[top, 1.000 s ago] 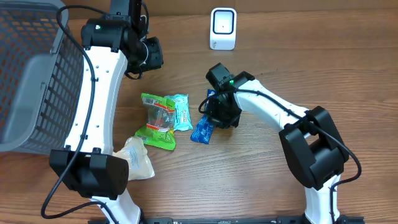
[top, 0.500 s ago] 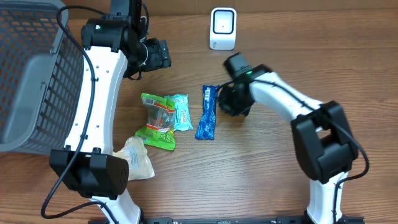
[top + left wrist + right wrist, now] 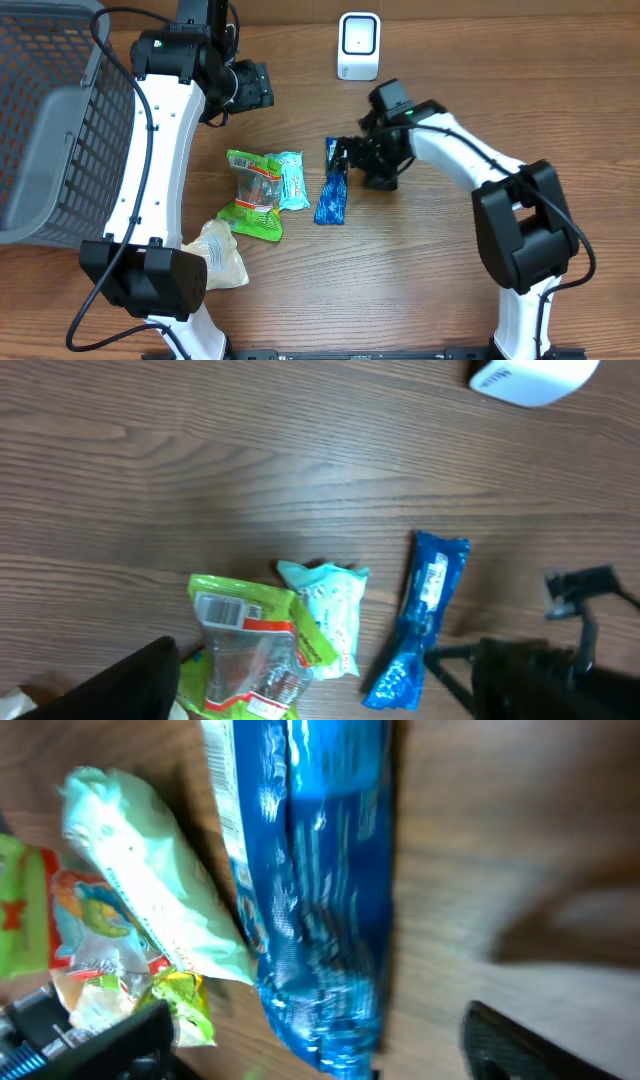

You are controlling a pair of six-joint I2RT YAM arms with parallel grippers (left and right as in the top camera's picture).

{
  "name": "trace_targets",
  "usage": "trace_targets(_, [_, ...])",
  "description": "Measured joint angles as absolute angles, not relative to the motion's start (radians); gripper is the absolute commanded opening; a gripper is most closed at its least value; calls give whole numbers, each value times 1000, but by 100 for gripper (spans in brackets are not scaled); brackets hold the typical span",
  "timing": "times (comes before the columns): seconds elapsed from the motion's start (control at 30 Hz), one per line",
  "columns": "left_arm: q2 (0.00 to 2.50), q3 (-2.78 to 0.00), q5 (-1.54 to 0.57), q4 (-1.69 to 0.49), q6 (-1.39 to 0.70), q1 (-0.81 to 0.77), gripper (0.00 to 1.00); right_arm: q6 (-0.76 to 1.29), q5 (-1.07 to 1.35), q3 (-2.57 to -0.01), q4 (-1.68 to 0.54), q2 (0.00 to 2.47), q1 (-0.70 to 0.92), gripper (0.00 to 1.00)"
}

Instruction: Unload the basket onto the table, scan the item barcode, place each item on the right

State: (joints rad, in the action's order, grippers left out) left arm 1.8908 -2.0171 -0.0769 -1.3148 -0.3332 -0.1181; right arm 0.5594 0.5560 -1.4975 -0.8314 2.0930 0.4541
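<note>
Two grippers: my right gripper (image 3: 345,162) stands with its jaws wide apart and empty, at the upper end of the bar; my left gripper (image 3: 262,85) hangs open over bare wood, holding nothing.
Item to scan: long blue glossy foil-wrapped bar (image 3: 331,187), flat on the brown wooden table (image 3: 450,300), just beside a pale teal soft packet (image 3: 291,178).
Scanner: small white boxy barcode reader (image 3: 359,46), upright at the far edge, well apart from the bar.
Step in hand: I judge it a fresh pickup of the bar.
How to do it well: I should close across the narrow width, clear of the teal packet, grip firmly since foil likely slips, then turn the printed face toward the reader.
Neighbours: crumpled green plastic pouch (image 3: 252,192) lies against the teal packet.
Writing: white printed panel (image 3: 432,575) on the bar, too small to read; the pouch's white striped label (image 3: 222,610) is equally illegible.
</note>
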Motion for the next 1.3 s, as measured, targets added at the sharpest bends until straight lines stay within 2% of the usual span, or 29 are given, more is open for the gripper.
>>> trace_targets(0.07, [1891, -2017, -68, -1314, -333, -118, 94, 631, 529, -1494, -848, 2093, 487, 82])
trace_targets(0.17, [1891, -2017, -62, -1314, -333, -118, 95, 715, 484, -1462, -866, 2093, 537, 65])
trace_targets(0.23, [1891, -2017, -58, -1314, -332, -118, 100, 743, 465, -1444, -883, 2093, 550, 61])
trace_targets(0.57, [1891, -2017, -54, -1313, -333, -118, 100, 690, 436, -1441, -969, 2093, 469, 61])
trace_targets(0.7, [1891, -2017, -54, -1313, -333, -118, 100, 555, 433, -1441, -953, 2093, 385, 62])
trace_targets(0.9, [1891, -2017, -54, -1313, -333, -118, 100, 313, 467, -1456, -957, 2094, 321, 76])
trace_targets(1.1, [1891, -2017, -54, -1313, -333, -118, 100, 40, 543, -1566, -987, 2094, 280, 78])
trace_targets(1.13, [1891, -2017, -54, -1313, -333, -118, 100, 1, 549, -1578, -981, 2094, 275, 87])
trace_targets(1.2, [1891, -2017, -54, -1313, -333, -118, 100, -40, 554, -1584, -975, 2094, 272, 93])
trace_targets(1.3, [1891, -2017, -54, -1313, -333, -118, 100, -137, 558, -1584, -967, 2094, 277, 93])
